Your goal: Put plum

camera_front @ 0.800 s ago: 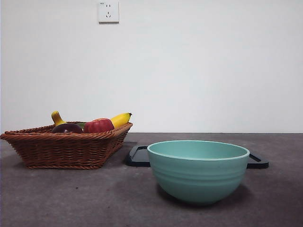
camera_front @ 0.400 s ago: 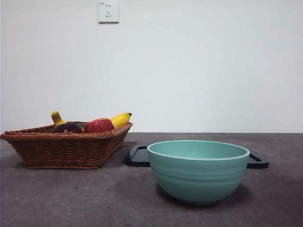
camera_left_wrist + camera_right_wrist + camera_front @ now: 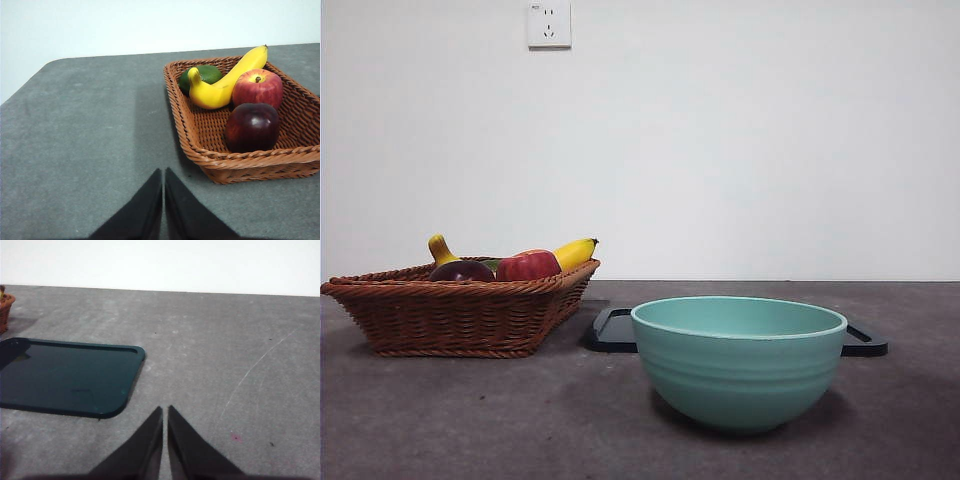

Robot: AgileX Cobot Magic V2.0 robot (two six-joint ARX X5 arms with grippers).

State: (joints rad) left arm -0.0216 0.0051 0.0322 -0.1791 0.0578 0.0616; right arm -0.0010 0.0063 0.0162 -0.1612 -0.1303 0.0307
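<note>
We see the plum (image 3: 251, 126) in the basket (image 3: 200, 145), ahead of our left tool (image 3: 163, 200), whose jaws are closed. Glossy, round, likely slippery: grip across its widest middle. Right tool (image 3: 165, 440) closed too.

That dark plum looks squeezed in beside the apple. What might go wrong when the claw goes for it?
The plum sits against the red apple in the basket, so the left claw might nudge or grab the apple instead. The plum's glossy skin may slip. Its spot near the basket wall leaves little room.
</note>
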